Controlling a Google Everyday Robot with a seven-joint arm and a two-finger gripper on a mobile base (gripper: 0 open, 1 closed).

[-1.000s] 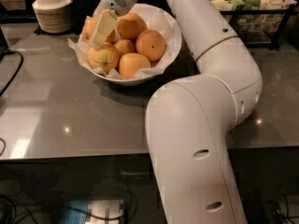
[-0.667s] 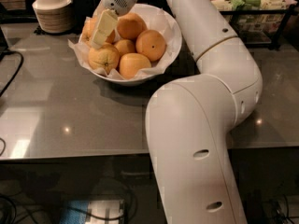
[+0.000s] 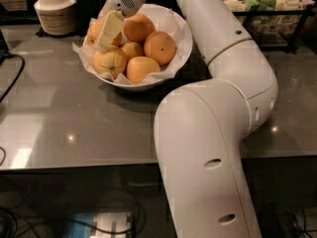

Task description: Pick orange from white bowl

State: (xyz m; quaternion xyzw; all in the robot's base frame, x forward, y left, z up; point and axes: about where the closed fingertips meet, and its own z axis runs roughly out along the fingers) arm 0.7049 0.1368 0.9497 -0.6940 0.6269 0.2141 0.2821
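The white bowl (image 3: 184, 37), lined with crinkled white paper, stands at the back of the grey table (image 3: 74, 125) and holds several oranges. One large orange (image 3: 159, 47) lies at the right of the pile, others (image 3: 110, 62) at the front. My gripper (image 3: 107, 32) reaches down into the left side of the bowl. It is against an orange (image 3: 92, 32) at the far left, which it partly hides. My white arm (image 3: 213, 133) curves over from the right and fills the foreground.
A stack of small beige bowls (image 3: 55, 15) stands behind the white bowl to the left. A black wire basket (image 3: 270, 16) with packets is at the back right. A dark cable (image 3: 11, 81) runs along the table's left edge.
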